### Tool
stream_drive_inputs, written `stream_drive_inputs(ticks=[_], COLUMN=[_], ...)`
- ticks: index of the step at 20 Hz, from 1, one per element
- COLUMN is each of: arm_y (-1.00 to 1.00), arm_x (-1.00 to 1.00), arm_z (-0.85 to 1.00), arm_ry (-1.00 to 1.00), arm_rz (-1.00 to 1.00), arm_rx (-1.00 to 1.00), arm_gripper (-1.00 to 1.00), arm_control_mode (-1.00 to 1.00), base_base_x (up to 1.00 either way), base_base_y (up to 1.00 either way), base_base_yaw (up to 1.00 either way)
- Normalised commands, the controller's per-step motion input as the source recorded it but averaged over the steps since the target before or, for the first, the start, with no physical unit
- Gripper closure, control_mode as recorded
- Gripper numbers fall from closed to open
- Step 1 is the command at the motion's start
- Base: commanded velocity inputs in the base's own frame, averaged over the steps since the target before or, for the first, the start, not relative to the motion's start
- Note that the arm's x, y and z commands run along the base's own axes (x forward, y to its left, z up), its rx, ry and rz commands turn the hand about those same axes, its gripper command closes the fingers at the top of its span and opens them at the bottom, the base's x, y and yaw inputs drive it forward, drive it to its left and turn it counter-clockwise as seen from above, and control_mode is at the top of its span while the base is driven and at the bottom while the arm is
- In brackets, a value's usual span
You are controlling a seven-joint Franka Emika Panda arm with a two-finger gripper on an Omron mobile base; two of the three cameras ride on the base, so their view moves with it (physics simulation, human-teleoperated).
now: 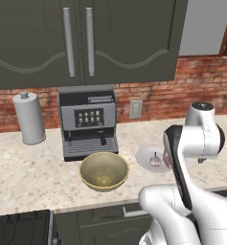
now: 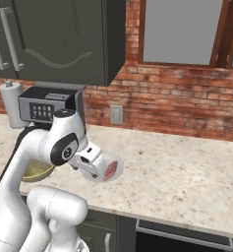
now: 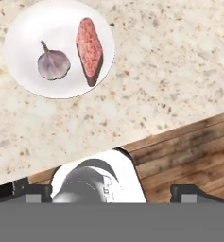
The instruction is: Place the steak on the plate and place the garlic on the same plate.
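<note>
Steak (image 3: 89,51) and garlic (image 3: 53,64) both lay on the white plate (image 3: 23,33), side by side and slightly apart. Plate sat on the tabletop (image 3: 170,61) just right of the yellow bowl (image 1: 104,171). Gripper (image 3: 111,191) hung above and clear of the plate, fingertips spread wide, holding nothing. Judged: both placements done; nothing left but retreat.

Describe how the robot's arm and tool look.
The arm is made of glossy white, rounded segments with dark grey-black joints and a round dark cap on top. No cables but a few small markings are visible. The tool has two small dark fingertips, blocky and squared.
</note>
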Motion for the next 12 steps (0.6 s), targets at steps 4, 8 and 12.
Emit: stream_drive_inputs(ticks=[4,8,12], arm_y=[0.26,0.17,0.05], arm_x=[-0.05,0.00,-0.03], arm_z=[0.58,0.67,0.65], arm_ry=[-0.10,-0.11,-0.08], arm_rz=[0.18,0.21,0.15], arm_rx=[0.00,0.00,0.00], arm_gripper=[-1.00,-1.00,-1.00], arm_control_mode=[-1.00,-1.00,-1.00], base_base_x=[0.00,0.00,0.00], base_base_y=[0.00,0.00,0.00], base_base_yaw=[0.00,0.00,0.00])
